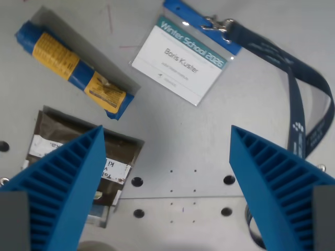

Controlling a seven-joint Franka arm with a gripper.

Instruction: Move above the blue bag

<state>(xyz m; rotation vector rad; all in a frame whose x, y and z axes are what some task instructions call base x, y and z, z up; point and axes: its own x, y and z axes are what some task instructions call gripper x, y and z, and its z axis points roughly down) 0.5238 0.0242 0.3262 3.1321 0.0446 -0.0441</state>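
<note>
Our gripper (166,137) hangs wide open, holding nothing. The brown packet (84,157) sits just below the blue bag (73,69), which lies upper left; we could stop over the packet, or drift right onto the name badge (180,60).

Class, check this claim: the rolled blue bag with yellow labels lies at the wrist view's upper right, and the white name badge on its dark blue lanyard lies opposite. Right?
Not quite. The wrist view shows the rolled blue bag with yellow labels at its upper left; the white name badge on its dark blue lanyard lies toward the upper right.
</note>
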